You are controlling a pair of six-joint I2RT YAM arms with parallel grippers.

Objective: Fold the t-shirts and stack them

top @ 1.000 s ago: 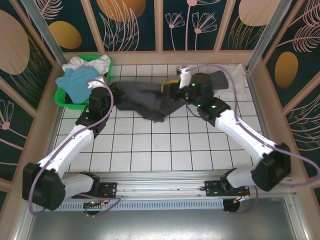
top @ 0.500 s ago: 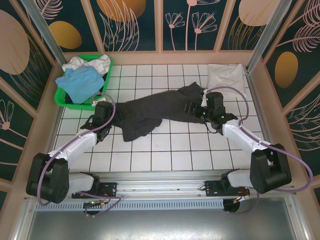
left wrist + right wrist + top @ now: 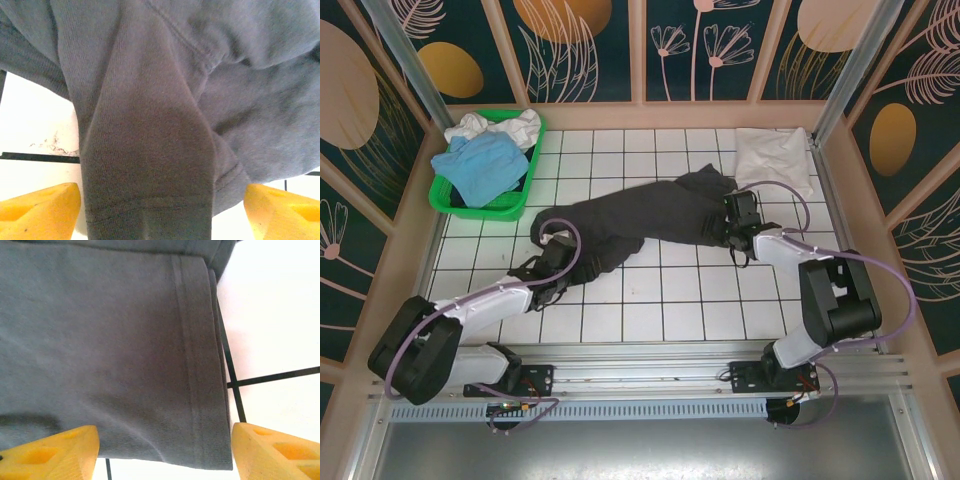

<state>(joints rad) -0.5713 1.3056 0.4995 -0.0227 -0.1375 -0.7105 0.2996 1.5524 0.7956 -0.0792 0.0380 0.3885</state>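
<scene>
Both arms back, low over t-shirt

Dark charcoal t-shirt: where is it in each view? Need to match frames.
Top external: dark t-shirt spread across mid-table.
Left wrist: dark t-shirt covers most, hemmed part at bottom centre.
Right wrist: dark t-shirt left and centre, hem running down right of centre.
Shared: black grid lines on white tiles.

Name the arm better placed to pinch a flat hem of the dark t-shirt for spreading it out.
Right, probably. The right gripper is open, with a flat stitched hem of the dark t-shirt lying between its fingers. The left gripper, also open, straddles a bunched, wrinkled fold instead.
</scene>
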